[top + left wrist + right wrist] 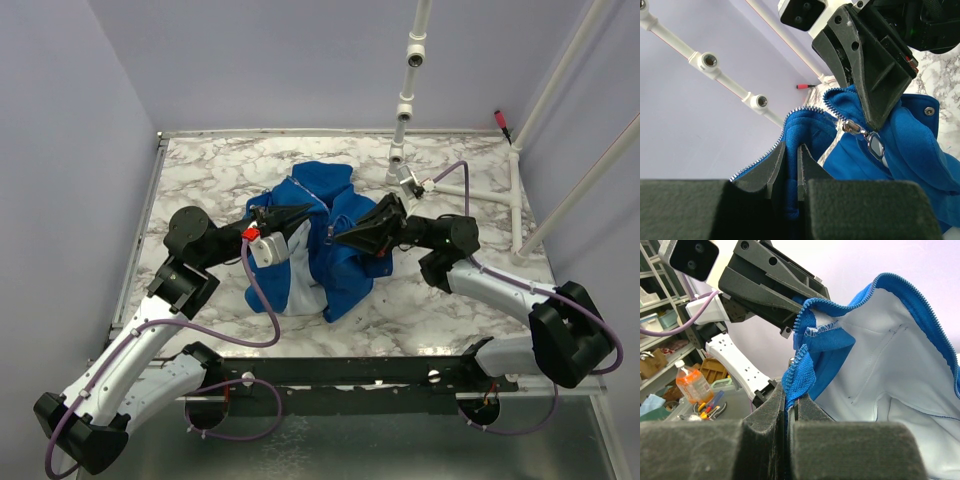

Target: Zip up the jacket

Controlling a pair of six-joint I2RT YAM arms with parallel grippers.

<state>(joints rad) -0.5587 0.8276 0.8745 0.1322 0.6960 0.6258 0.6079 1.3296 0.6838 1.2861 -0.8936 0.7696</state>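
The royal-blue jacket (345, 262) is lifted in a heap at the middle of the marble table (200, 170), its front open and pale lining (890, 370) showing. My left gripper (305, 213) is shut on one front edge, blue fabric pinched between the pads (791, 150), with silver zipper teeth (765, 157) running beside them. My right gripper (340, 237) is shut on the other front edge, its zipper tape (802, 367) standing up out of the jaws (791, 399). The metal zipper slider and pull (867, 137) hang just under the right gripper's fingertip (875, 122). The two grippers are close together, tip to tip.
A white pipe frame (405, 100) rises at the back of the table and along the right side (515, 200). A small red-tipped item (500, 120) lies at the back right corner. Walls close the left and back. An orange bottle (689, 385) and shelves stand beyond the table.
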